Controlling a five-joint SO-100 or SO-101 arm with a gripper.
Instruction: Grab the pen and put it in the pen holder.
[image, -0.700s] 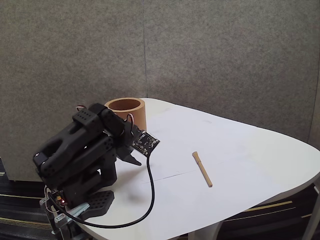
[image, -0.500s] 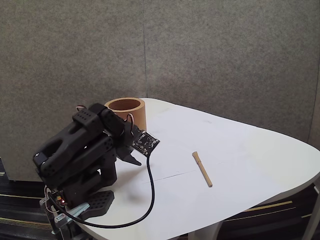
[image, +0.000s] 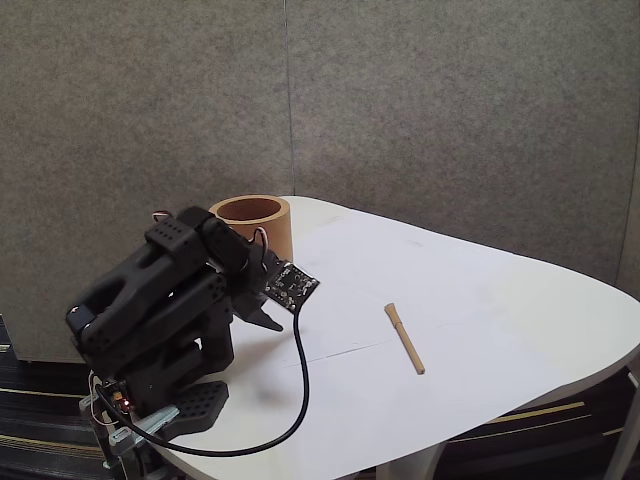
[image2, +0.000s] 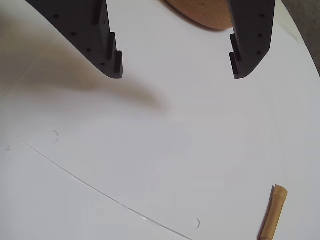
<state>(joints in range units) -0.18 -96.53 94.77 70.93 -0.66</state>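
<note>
1. Fixed view: the arm (image: 160, 300) sits folded at the lower left of the frame, on the near left edge of the white counter (image: 480, 290). This reads as a compact rest pose, with nothing carried.
2. Fixed view: the gripper (image: 265, 318) points down toward the counter just right of the arm's body. A black cable (image: 300, 390) loops from the wrist board down to the base, slack enough that it should not hinder a reach.
3. Fixed view: the pen (image: 404, 338) lies flat on bare counter right of centre, well apart from the gripper. It is clear on all sides, so a descent from above looks unobstructed.
4. Fixed view: the pen holder (image: 252, 226) stands upright behind the arm in the upper left part of the counter, its mouth open to the top and apparently empty, ready to take the pen end-first.
5. Wrist view: the two dark fingers (image2: 100, 40) hang from the top edge, spread wide apart with only white counter between them, holding nothing.
6. Wrist view: a slice of the pen holder (image2: 205, 14) shows at the top, between the fingers.
7. Wrist view: one end of the pen (image2: 273, 214) enters at the lower right corner, well off the fingers' line. My reading is that the grasp has not begun and the arm must swing toward it first.
</note>
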